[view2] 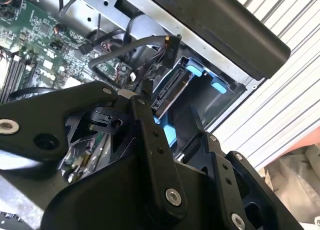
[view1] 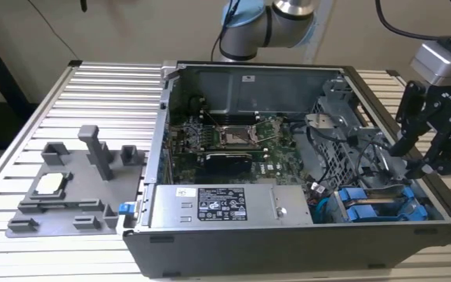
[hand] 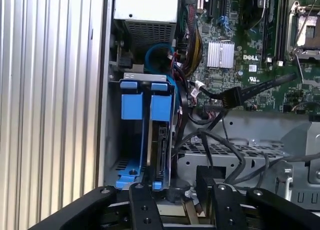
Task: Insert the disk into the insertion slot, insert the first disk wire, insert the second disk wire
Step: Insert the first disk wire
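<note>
while the gripper (view1: 413,161) hovers spread open, the disk (hand: 163,152) stands in the insertion slot (hand: 150,76) below it

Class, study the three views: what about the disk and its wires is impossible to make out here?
Label of the disk: the first wrist view shows it edge-on.
Near end of the disk: covered by the pincer in the first wrist view, so full seating is unclear.
Far end of the black wire: runs behind the pincer in the second wrist view.
Connector of the disk: too small in the exterior view.
</note>
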Motion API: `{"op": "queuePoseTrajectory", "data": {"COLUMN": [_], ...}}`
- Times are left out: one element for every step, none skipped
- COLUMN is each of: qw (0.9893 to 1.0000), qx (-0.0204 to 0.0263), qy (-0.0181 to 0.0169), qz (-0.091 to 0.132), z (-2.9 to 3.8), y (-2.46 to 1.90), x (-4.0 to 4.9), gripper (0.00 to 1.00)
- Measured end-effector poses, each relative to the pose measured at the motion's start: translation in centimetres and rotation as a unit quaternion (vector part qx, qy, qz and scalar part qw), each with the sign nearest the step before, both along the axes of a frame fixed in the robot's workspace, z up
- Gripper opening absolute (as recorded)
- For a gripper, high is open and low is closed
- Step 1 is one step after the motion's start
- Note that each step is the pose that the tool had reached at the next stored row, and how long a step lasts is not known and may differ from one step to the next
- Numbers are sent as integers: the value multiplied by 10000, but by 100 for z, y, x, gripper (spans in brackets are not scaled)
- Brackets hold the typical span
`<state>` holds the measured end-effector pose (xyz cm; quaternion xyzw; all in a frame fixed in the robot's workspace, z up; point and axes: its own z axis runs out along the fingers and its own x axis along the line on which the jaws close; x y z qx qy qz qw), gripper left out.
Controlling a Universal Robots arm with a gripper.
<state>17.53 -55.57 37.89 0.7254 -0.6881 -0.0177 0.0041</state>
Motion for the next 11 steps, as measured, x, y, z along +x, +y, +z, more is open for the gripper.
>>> {"op": "queuePoseTrajectory", "data": {"qw": [10000,10000,10000,10000,10000,10000,10000,10000,10000,9999,9999], "qx": [0,0,0,0,0,0,0,0,0,0,0], "qy": [-1,-2,-3,-4,-5,-6,-7,-9,-10,-10,-11], "qz": [12,23,34,45,55,65,76,85,95,107,118], "z": [-5,-9,-14,-18,-22,-26,-31,-36,-40,-46,-51], "y": [3,5,8,10,14,17,20,24,27,31,35], "x": [14,26,39,52,64,76,89,101,112,125,137], "gripper": [47,47,47,47,47,47,47,47,47,47,47]}}
